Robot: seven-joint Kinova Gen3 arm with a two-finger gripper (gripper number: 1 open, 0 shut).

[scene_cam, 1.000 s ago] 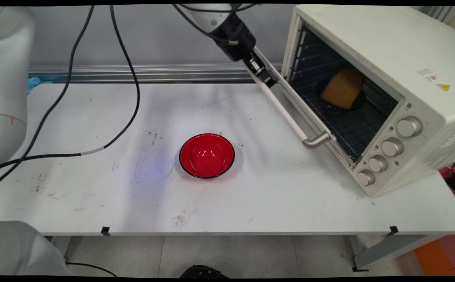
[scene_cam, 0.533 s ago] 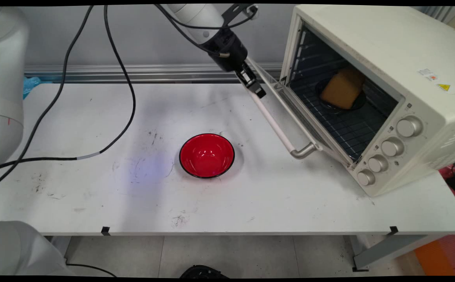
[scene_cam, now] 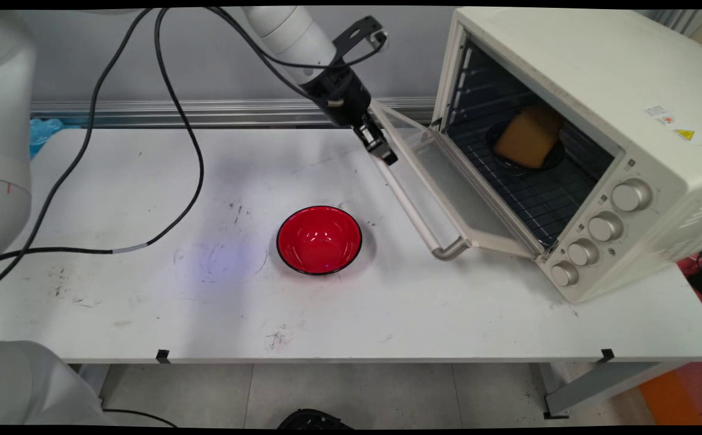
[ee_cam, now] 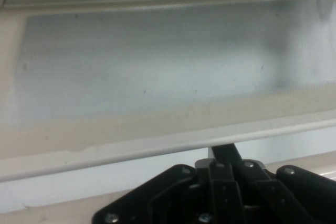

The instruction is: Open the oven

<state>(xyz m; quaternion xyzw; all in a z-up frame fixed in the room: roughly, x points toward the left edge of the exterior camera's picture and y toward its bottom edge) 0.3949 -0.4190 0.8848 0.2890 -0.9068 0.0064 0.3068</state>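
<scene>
My gripper (scene_cam: 385,155) is reaching across the white handle bar (scene_cam: 411,205) of the oven door (scene_cam: 454,193) near its far end, with the jaws shut and empty. The door hangs half open just in front of my jaws. Beyond it, inside the oven (scene_cam: 574,139), a yellow block (scene_cam: 529,139) sits on a dark plate. A red bowl (scene_cam: 319,240) stands below me on the table (scene_cam: 145,290), apart.

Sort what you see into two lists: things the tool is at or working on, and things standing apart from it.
At the tool:
- tool, at the far end of the door handle
- oven door, partly open
- toaster oven

Standing apart:
- red bowl, empty, mid-table
- bread, on the rack inside the oven
- table
</scene>
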